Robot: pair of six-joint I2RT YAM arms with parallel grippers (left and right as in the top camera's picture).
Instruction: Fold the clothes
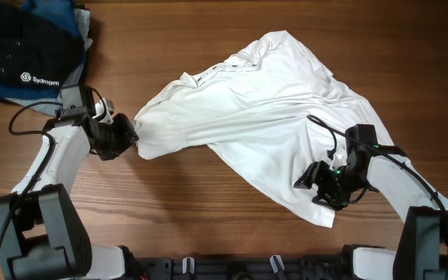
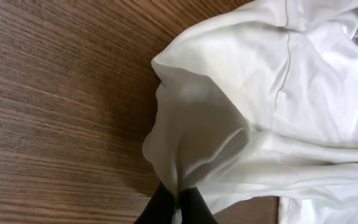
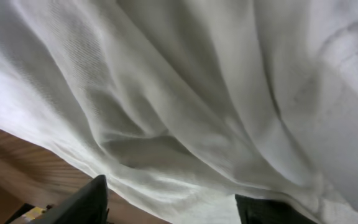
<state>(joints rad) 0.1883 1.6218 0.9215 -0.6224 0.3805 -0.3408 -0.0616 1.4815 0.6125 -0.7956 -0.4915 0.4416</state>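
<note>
The right claw (image 1: pixel 311 183) sits at the near right of the desk (image 1: pixel 169 210), on the lower hem of the white garment (image 1: pixel 255 117). Its fingers (image 3: pixel 92 199) are spread wide, and wrinkled cloth fills the view just beyond them. I cannot tell whether they touch it. The left claw (image 1: pixel 123 136) is a little further back on the left. It is pressed together and pinches a bunched corner of the garment between its fingertips (image 2: pixel 191 208). From there the cloth spreads in loose folds across the middle of the desk to the right side. A short striped trim (image 1: pixel 228 68) shows near its far edge. A dark blue folded stack (image 1: pixel 29 54) with a white logo lies in the far left corner, apart from the garment.
</note>
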